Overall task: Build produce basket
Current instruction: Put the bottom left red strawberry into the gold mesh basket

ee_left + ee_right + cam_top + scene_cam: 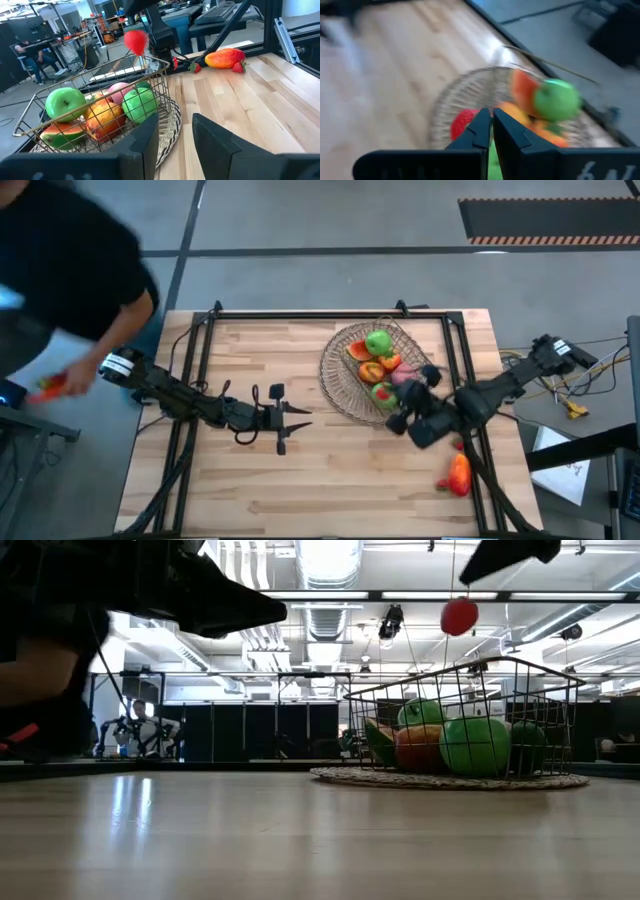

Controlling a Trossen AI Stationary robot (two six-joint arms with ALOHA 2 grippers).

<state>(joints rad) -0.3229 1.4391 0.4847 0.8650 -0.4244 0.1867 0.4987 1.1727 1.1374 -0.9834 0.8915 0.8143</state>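
The wire basket stands on a round woven mat at the table's far right. It holds green apples, an orange-yellow pepper and a red slice. My right gripper is above the basket's near rim, shut. A small red piece is in the air just under it, over the basket. My left gripper waits open, mid-table, pointing at the basket. An orange-red pepper lies on the table. My right gripper points slanting down over the basket with the small red piece just below its fingertips. A small gap shows between them in the low view, and the piece sits beside the fingers in the wrist view. I cannot tell whether it touches the piece.
Small red bits lie beside the pepper near the table's right near corner. A black frame rail runs along the right side. A person in dark clothing stands at the far left corner. Bare wood spans the near middle.
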